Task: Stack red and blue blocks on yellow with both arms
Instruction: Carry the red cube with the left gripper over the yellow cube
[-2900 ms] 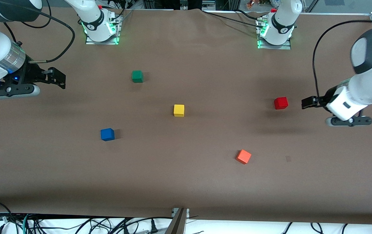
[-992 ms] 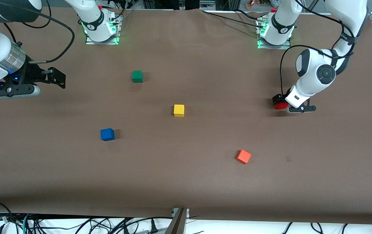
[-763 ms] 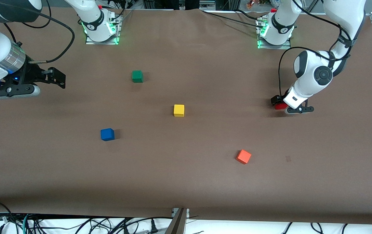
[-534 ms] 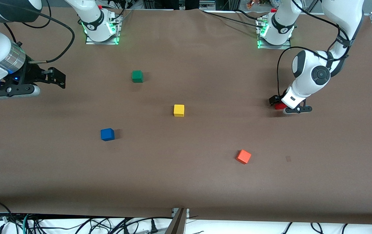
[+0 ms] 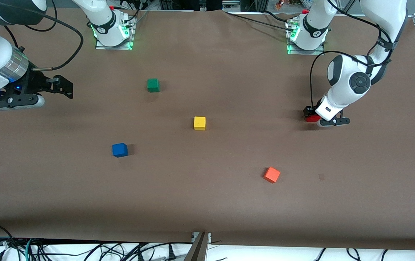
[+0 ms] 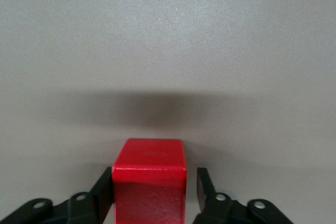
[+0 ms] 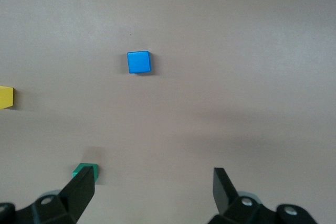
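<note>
The red block (image 5: pixel 313 117) is seen on the bench (image 5: pixel 207 203) toward the left arm's end, framed between the fingers of the left pincer (image 5: pixel 311 114), which is lowered around it; in the left wrist view the red block (image 6: pixel 149 179) is touched by one finger while a narrow gap is left at the other, so the grip is judged not yet closed and no lift is shown. The yellow block (image 5: pixel 199 123) is found bare at mid-bench, nothing stacked on it. The blue block (image 5: pixel 119 149) is left untouched, nearer the front camera and toward the right arm's end. The right pincer (image 5: pixel 60 87) is held wide open in the air at that end, the arm waiting. A green cube (image 5: pixel 153 85) and an orange-red cube (image 5: pixel 271 174) are set apart as bystanders. Both placements are judged still to be made.
</note>
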